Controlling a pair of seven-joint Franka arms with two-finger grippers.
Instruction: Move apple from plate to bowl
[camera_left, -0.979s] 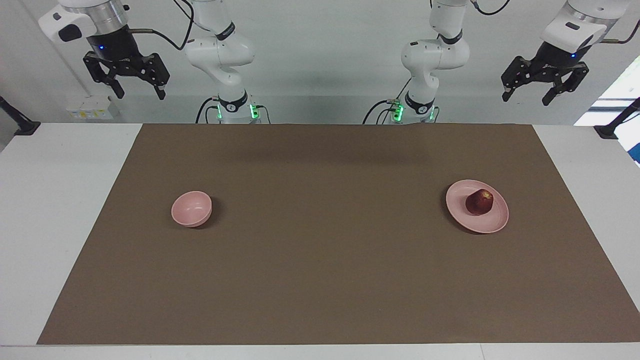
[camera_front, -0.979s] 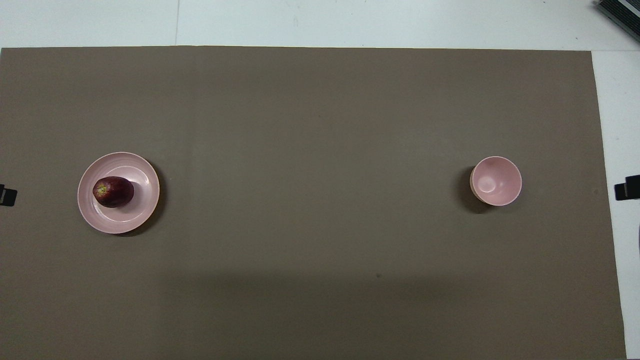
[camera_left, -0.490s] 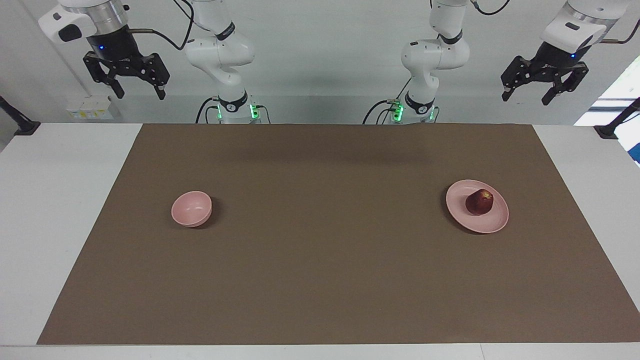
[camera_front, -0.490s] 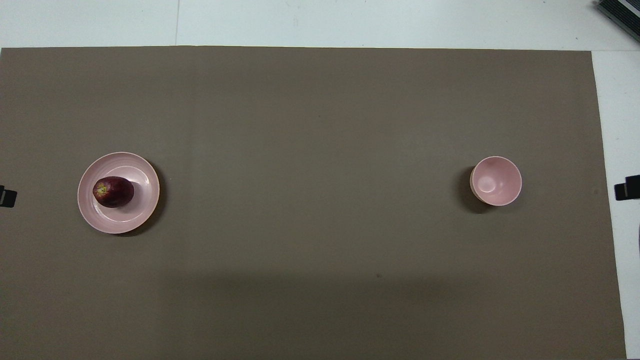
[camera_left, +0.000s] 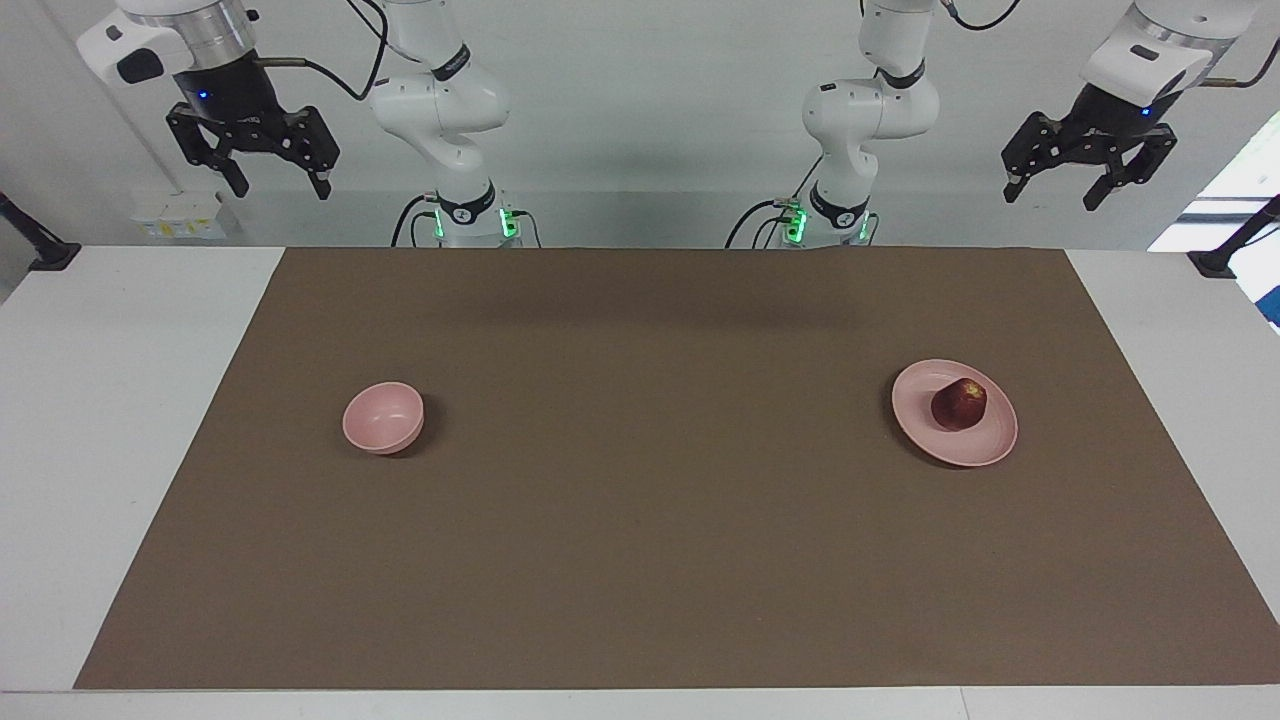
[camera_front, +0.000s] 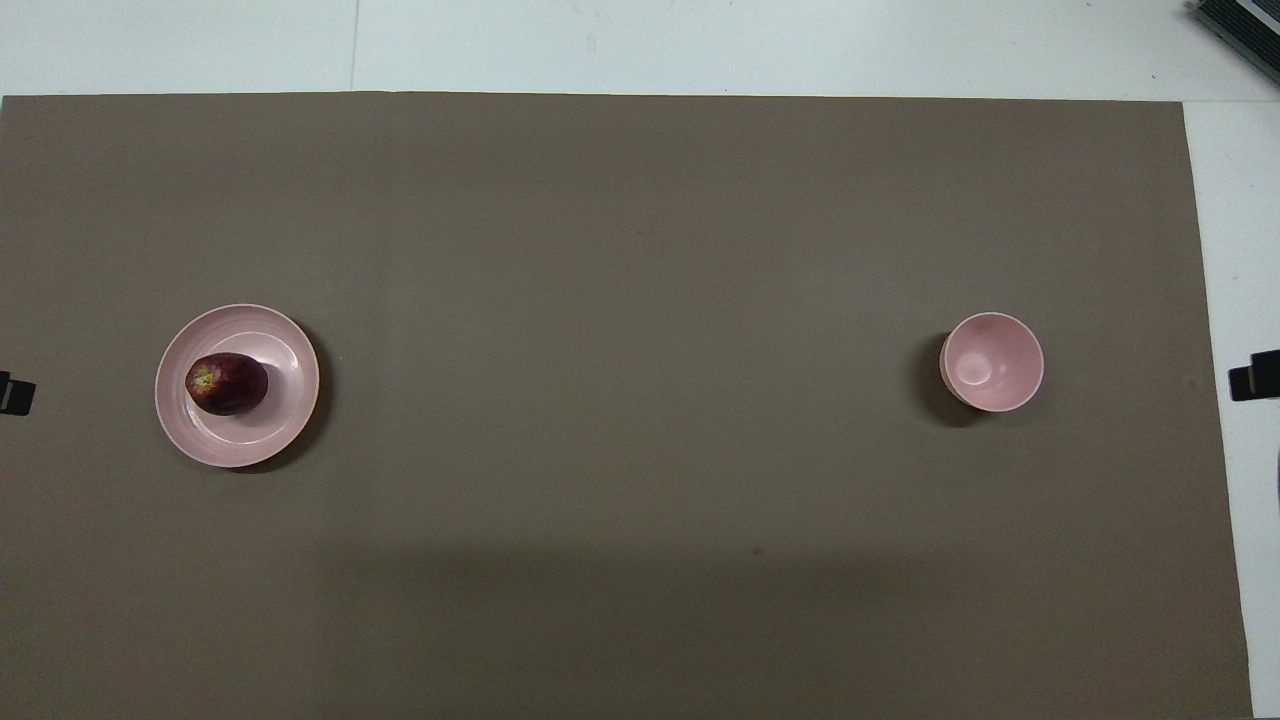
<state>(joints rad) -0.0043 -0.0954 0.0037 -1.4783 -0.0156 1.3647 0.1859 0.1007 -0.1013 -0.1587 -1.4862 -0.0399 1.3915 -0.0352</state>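
Since half a second ago my two pincers have stayed still; the apple, plate and bowl have not moved.

My left pincer (camera_left: 1090, 180) hangs high at my own end of the table, its fingers spread apart and holding nothing. My right pincer (camera_left: 253, 165) hangs high at the other base, also spread and empty. Only the tips of both show at the side edges of the overhead view.

The apple (camera_left: 959, 404) lies on the plate (camera_left: 985, 448), toward the left arm's end of the table, sitting off the plate's middle toward that same end. The bowl (camera_left: 383, 417) stands empty, well apart from it, toward the right arm's end, on the brown mat (camera_left: 640, 560).

The job has not begun, as I judge it: the first step is reaching for the apple, and my left arm is the natural one, with the right arm waiting. I should come down straight over the apple with the fingers wide, straddling its narrower width, and stop short of the plate so the tips do not press it. The apple is round and smooth and may roll on the flat plate if one finger touches first, so I should centre well and close gently but firmly. The bowl is small and deep, so the release must be well centred over it.
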